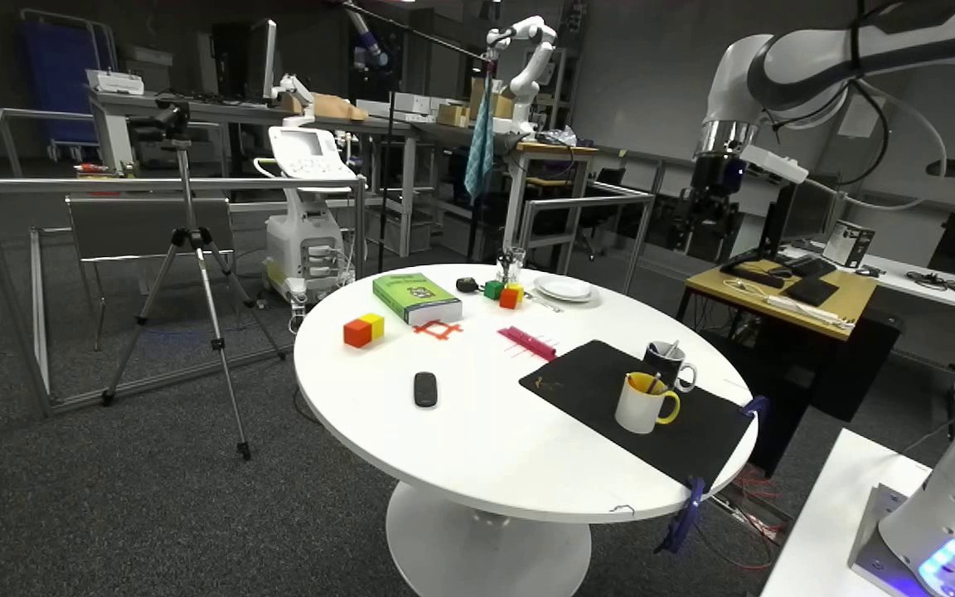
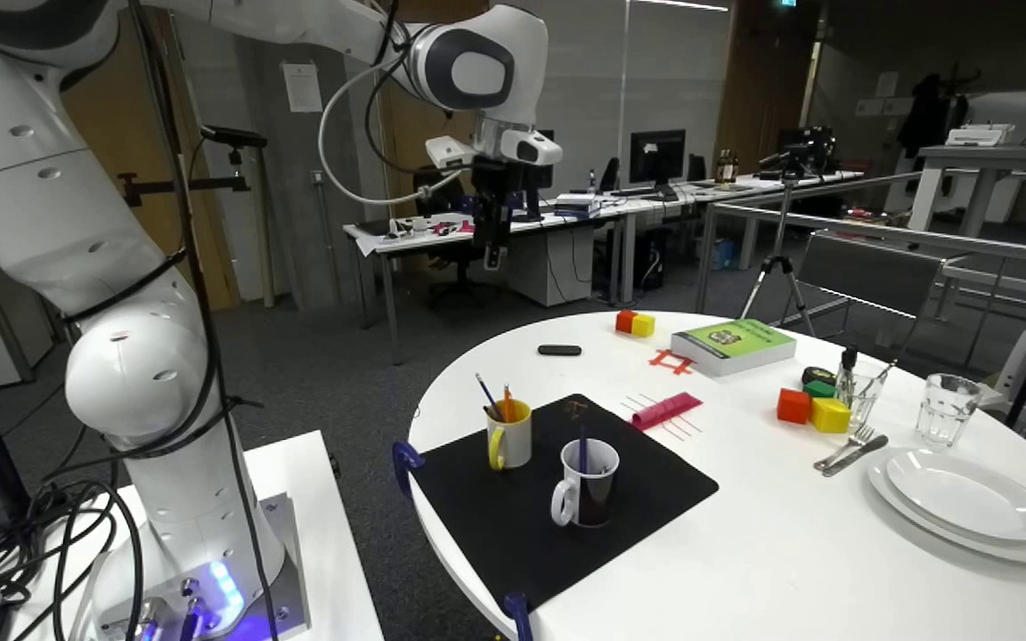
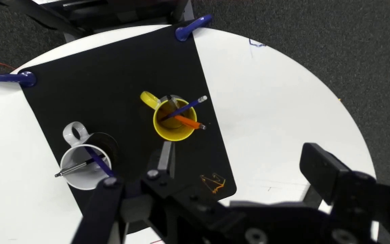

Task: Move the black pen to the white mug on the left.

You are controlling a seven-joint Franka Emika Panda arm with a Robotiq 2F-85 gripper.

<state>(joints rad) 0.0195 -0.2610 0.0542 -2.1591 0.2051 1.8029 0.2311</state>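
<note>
The white mug (image 1: 637,408) has a yellow handle and yellow inside. It stands upright on the black mat and also shows in an exterior view (image 2: 518,447) and in the wrist view (image 3: 175,137). It holds a blue pencil, an orange pen and a dark-tipped pen. A black and silver pen (image 3: 74,167) leans in the blackish cup (image 3: 86,183) beside it, its silver end over the rim. The cup also holds a blue pen. My gripper (image 3: 239,157) is open and empty, high above the table in both exterior views (image 1: 705,236) (image 2: 492,254).
The black mat (image 2: 513,534) is held by blue clamps (image 1: 687,518) at the table edge. Also on the table are a dark remote-like object (image 1: 425,389), a green book (image 1: 419,297), coloured blocks (image 1: 359,332), a pink piece (image 2: 666,409), glasses (image 2: 945,409) and plates (image 2: 967,499).
</note>
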